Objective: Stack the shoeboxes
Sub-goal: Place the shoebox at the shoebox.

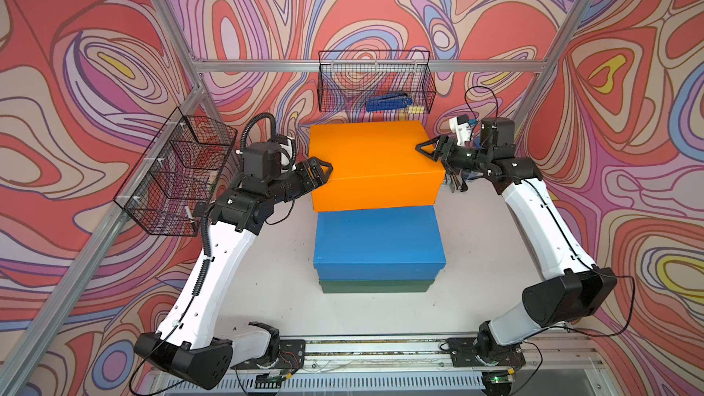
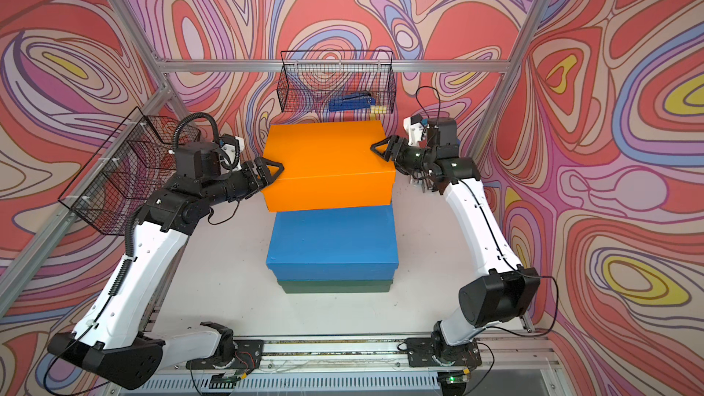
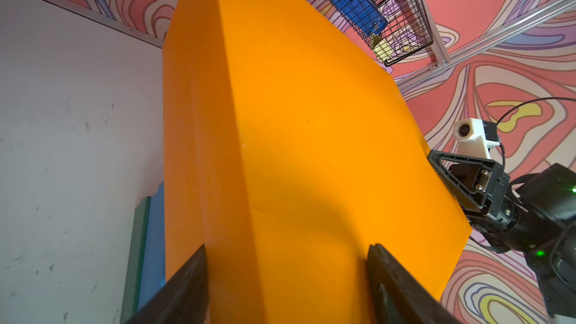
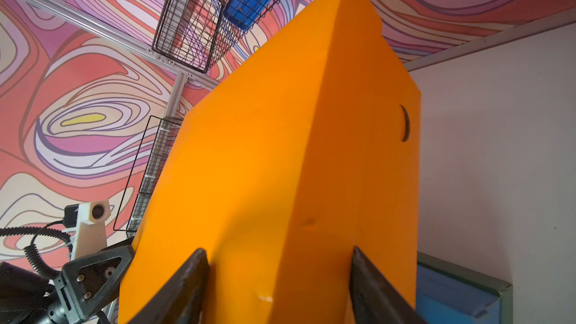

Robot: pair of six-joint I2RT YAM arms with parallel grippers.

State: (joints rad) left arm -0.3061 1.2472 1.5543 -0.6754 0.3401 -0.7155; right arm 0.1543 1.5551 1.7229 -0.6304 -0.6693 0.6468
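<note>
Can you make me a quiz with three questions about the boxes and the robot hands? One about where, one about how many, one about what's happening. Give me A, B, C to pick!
1. What does the blue box sit on? A) green box B) table C) basket
2. How many shoeboxes are there? A) two B) three C) four
3. What holds the orange box? A) one gripper B) both grippers C) nothing

Answers:
1 A: green shows right under the blue box.
2 B: one orange, one blue, one green.
3 B: the left gripper and right gripper each clamp one end.
</note>
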